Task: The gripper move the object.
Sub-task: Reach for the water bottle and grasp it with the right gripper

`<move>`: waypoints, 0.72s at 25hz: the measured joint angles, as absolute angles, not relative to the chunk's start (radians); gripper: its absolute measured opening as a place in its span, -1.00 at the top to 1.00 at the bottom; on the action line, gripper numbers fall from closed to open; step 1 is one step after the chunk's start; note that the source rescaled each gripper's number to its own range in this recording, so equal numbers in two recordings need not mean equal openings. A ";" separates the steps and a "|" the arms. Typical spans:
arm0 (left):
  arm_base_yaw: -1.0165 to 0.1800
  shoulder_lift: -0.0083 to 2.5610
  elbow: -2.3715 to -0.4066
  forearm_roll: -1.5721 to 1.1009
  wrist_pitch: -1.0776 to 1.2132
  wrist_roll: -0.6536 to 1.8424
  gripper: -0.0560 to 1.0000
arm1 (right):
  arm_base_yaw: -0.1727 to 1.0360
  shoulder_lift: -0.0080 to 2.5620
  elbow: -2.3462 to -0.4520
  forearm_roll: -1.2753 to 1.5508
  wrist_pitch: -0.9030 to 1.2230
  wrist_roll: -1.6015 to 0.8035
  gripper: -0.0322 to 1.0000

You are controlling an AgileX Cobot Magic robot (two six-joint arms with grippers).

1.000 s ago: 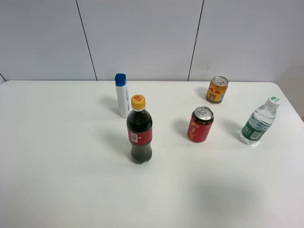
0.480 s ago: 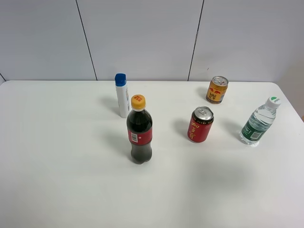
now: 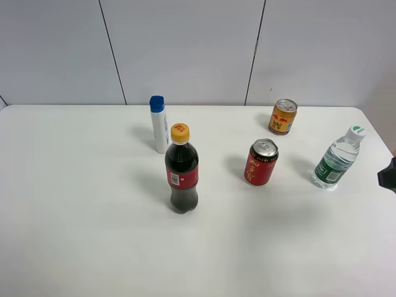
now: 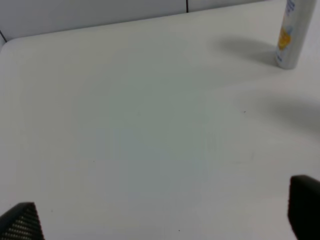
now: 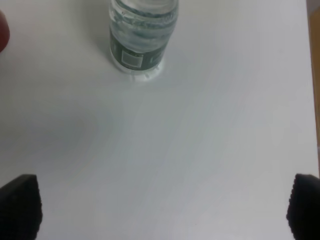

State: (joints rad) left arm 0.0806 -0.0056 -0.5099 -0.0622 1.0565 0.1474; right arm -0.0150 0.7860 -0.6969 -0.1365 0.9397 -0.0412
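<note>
Right gripper [image 3: 390,175] had come into the exterior high view as a black shape at the right edge, mid-height; half a second before, that edge was bare. Nothing else had shifted.

Right wrist view: jaws stood wide apart, one black tip in each lower corner, nothing between them but bare white table [image 3: 80,204]. Water bottle [image 5: 143,35] stood upright at upper centre of that frame, ahead of the jaws and well apart from them, green label facing the camera, cap cut off by the top edge. Left gripper [image 4: 162,215] was also spread wide, tips in the lower corners, holding nothing.

Exterior high view, near to far: cola bottle [image 3: 182,170] with yellow cap was upright at centre-left. Red can [image 3: 262,163] stood right of centre. The water bottle was at the right, near the table's edge, just left of the right gripper and not touching it. Farther back were the white tube [image 3: 159,124] with blue cap and the gold can [image 3: 283,117]. Grey panelled wall [image 3: 185,49] was behind.
</note>
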 joint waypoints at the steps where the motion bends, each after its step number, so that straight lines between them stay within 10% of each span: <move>1: 0.081 -0.006 -0.510 -0.062 1.056 0.147 -1.00 | -0.015 0.799 -0.697 -0.136 0.937 -0.041 -1.00; 18: 0.081 -0.006 -0.510 -0.062 1.056 0.147 -1.00 | -0.015 1.042 -0.697 -0.234 0.828 0.005 -1.00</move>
State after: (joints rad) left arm 0.0806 -0.0056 -0.5099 -0.0622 1.0565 0.1474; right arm -0.0150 1.0424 -0.6969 -0.2343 0.8276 0.0053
